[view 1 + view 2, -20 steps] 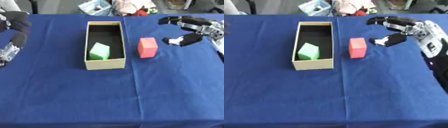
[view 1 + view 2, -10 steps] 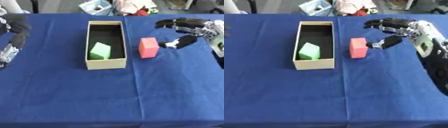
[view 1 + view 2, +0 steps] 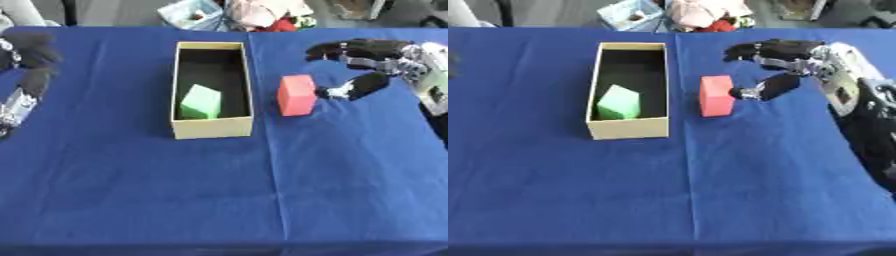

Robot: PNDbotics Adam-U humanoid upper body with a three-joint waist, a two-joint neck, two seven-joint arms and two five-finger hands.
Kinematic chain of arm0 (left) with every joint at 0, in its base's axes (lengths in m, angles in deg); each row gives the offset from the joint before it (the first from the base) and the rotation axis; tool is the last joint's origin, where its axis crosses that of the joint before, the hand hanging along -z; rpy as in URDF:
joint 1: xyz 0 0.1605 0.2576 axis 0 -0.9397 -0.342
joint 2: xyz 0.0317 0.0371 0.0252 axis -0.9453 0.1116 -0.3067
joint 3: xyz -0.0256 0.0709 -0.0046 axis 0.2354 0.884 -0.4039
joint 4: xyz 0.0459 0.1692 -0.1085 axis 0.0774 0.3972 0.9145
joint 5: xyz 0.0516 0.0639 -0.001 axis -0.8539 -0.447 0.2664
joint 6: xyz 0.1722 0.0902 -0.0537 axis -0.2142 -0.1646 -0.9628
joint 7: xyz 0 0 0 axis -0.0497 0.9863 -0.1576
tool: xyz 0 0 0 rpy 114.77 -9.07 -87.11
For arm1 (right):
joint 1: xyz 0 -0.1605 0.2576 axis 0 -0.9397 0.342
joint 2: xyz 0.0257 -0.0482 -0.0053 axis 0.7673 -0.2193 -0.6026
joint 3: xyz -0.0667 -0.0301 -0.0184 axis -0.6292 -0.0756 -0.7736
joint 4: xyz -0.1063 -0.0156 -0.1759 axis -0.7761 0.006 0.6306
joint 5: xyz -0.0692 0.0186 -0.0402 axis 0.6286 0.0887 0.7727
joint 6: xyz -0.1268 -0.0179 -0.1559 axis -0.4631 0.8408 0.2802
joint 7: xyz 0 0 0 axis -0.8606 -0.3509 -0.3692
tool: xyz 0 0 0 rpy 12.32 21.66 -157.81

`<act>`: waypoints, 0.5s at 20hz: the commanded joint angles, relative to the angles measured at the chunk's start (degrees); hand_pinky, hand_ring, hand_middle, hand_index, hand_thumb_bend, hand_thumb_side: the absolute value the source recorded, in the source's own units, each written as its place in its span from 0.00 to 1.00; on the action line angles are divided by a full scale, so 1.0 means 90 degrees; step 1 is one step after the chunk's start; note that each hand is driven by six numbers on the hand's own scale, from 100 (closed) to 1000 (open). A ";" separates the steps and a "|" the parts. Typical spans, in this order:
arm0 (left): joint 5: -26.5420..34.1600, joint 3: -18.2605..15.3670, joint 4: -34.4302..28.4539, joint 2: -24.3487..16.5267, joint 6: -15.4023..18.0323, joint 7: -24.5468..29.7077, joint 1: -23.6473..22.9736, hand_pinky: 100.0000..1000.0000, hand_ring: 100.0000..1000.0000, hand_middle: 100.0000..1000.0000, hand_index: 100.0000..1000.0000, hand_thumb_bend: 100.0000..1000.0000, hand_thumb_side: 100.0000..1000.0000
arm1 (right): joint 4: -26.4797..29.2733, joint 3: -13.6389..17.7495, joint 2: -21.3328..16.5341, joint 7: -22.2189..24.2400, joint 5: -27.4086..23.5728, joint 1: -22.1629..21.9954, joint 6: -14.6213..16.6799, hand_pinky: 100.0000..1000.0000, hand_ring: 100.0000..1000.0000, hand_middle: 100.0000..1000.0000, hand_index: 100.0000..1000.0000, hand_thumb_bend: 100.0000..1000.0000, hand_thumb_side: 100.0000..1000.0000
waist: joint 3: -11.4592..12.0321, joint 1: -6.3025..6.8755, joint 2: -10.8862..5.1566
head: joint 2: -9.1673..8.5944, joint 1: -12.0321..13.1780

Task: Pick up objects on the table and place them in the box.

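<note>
The counter (image 3: 219,190), under a blue cloth, carries a long open box (image 3: 212,129) with a green block (image 3: 201,101) already lying inside it. A red block (image 3: 297,95) stands on the cloth just right of the box, not yet gripped. The right hand (image 3: 785,65) is beside that block with fingers spread above and thumb low, its tip near or touching the block's right face. The step looks like the reach to grasp; next the fingers must close round the block and carry it over the wall. The left hand (image 3: 31,65) sits idle at the left edge; whether it is spread, I cannot tell.

No readable text or labels
</note>
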 commanded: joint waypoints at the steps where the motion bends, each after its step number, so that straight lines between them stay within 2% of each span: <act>1: -0.0005 -0.0072 -0.0116 -0.0076 -0.0022 0.0013 0.0029 0.70 0.58 0.63 0.87 0.13 0.79 | -0.0040 0.0012 -0.0032 0.0042 0.0106 0.0169 0.0029 0.96 1.00 0.99 1.00 0.23 0.91 | 0.0013 0.0015 -0.0079 | 0.0034 -0.0009; 10: -0.0012 -0.0067 -0.0116 -0.0036 -0.0031 0.0054 0.0006 0.70 0.58 0.63 0.87 0.12 0.80 | -0.0335 0.0055 0.0165 0.0038 0.0309 0.0221 0.0017 0.95 1.00 0.99 1.00 0.19 0.93 | 0.0029 0.0022 -0.0075 | 0.0034 -0.0016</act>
